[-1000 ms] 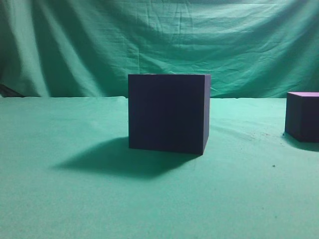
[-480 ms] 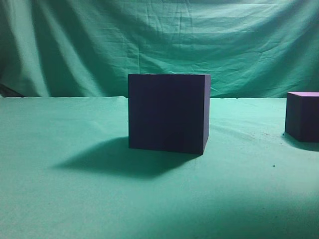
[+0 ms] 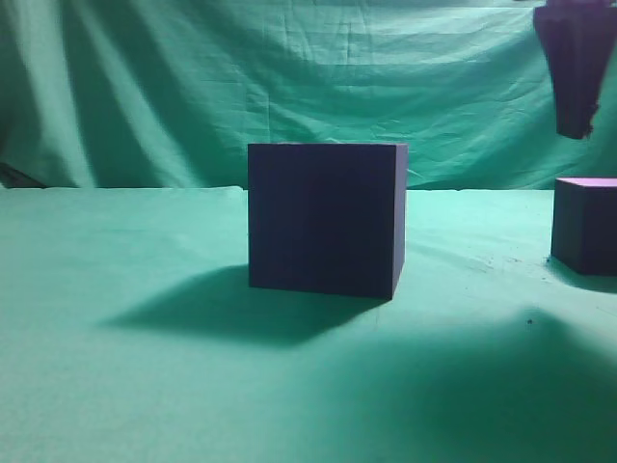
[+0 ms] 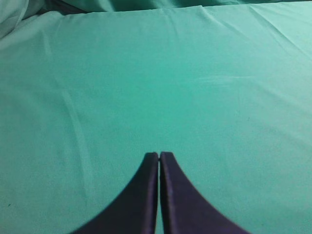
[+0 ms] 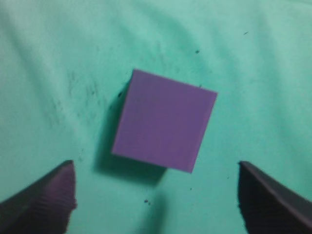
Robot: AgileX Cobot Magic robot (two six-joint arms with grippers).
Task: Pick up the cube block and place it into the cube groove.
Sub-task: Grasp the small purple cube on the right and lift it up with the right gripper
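The right pincer (image 5: 156, 195) hangs with its jaws spread wide and empty, directly above the cube block (image 5: 164, 127), touching nothing; in the exterior view it hangs high over the block (image 3: 585, 225), which sits at the right edge of the green surface (image 3: 145, 386). The big box (image 3: 325, 219) stands mid-surface, well apart from the block. The left pincer (image 4: 159, 155) is pressed together, empty, over bare cloth.

Right gripper (image 5: 156, 195) hangs spread above the cube block (image 5: 165, 119); bare cloth (image 5: 58, 58) lies beside both fingers.
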